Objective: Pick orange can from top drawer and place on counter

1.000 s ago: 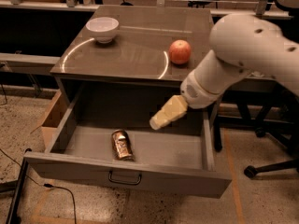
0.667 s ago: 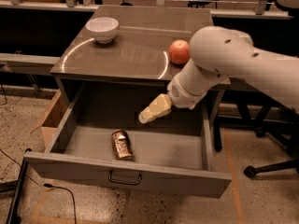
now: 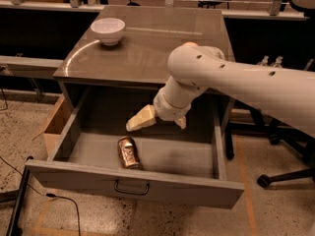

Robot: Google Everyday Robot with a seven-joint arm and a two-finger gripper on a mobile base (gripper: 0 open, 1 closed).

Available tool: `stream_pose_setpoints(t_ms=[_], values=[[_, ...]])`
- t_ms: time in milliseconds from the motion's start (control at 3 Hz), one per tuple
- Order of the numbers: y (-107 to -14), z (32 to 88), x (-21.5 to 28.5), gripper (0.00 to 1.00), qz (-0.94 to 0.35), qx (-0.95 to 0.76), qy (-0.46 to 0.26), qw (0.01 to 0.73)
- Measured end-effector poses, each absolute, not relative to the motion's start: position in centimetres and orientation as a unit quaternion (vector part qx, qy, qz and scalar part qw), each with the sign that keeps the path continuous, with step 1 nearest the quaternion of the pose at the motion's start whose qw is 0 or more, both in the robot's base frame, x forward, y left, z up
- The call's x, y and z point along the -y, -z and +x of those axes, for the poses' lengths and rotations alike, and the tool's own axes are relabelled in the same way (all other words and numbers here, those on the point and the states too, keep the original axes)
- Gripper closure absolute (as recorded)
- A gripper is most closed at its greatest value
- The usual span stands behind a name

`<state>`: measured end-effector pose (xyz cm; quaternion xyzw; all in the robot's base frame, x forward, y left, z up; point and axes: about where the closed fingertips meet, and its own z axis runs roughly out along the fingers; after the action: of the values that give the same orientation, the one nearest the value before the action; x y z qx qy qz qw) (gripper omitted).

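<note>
My pincer hangs spread open and empty inside the top drawer, just above the orange can lying on its side near the drawer front.

Arm: thick white tubular shell, smooth, with small dark round holes along the link. Rounded joint housing; ringed white wrist collar. Gripper: two cream-tan wedge fingers, set apart, located above the far middle of the top drawer.
</note>
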<state>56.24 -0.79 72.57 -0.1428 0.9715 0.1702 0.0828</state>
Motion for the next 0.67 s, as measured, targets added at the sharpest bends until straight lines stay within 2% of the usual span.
stream_pose_setpoints(t_ms=[667], values=[[-72.22, 55.56, -0.28, 0.0, -0.141, -0.974, -0.159, 0.082]])
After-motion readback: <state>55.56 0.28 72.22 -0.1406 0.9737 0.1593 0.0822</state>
